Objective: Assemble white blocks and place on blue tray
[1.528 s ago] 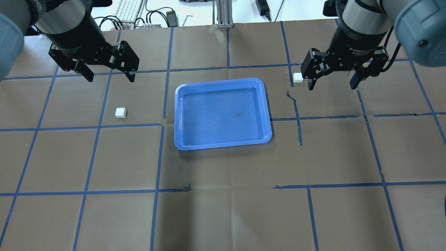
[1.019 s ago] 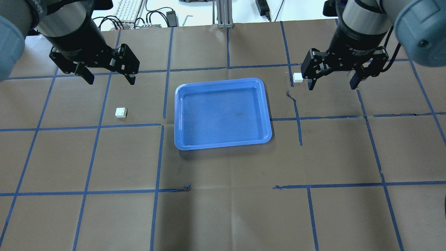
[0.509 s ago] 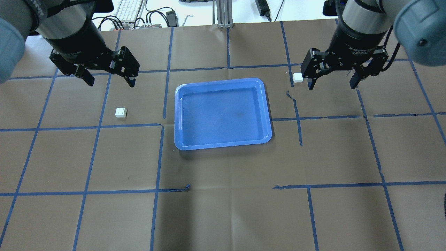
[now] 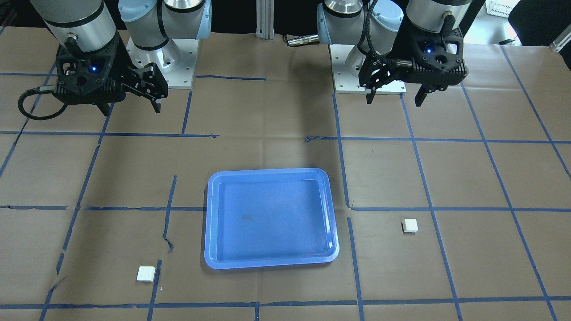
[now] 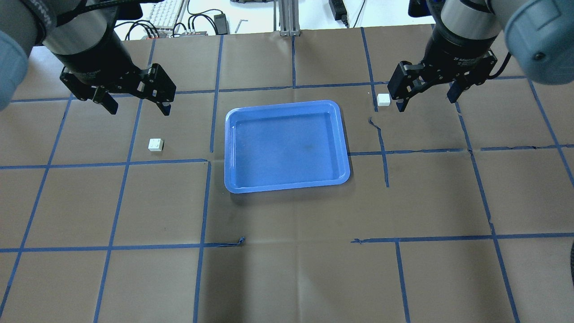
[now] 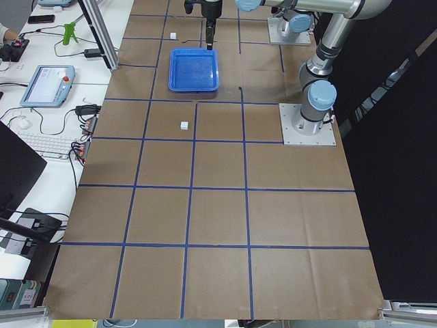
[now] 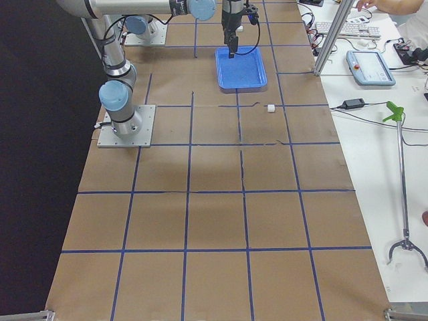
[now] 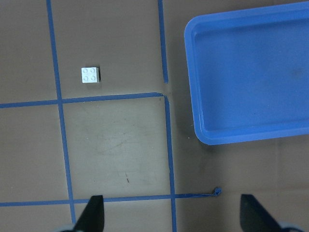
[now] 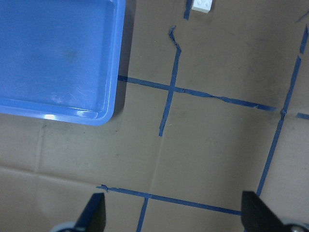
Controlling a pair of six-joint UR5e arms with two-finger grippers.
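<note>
The blue tray (image 5: 287,148) lies empty at the table's middle and also shows in the front view (image 4: 270,218). One white block (image 5: 156,144) sits on the paper left of the tray, studs up in the left wrist view (image 8: 91,75). The other white block (image 5: 383,99) sits off the tray's far right corner, at the top edge of the right wrist view (image 9: 201,5). My left gripper (image 5: 139,106) is open and empty, hovering beyond the left block. My right gripper (image 5: 427,102) is open and empty, just right of the right block.
Brown paper with a blue tape grid covers the table. A keyboard (image 5: 165,12), cables and an aluminium post (image 5: 287,18) lie past the far edge. The arm bases (image 4: 160,67) stand at the robot's side. Torn tape (image 5: 376,124) lies near the right block.
My left gripper has shifted slightly. My right gripper has turned a little and edged toward the far side. Both blocks and the tray have not moved.
</note>
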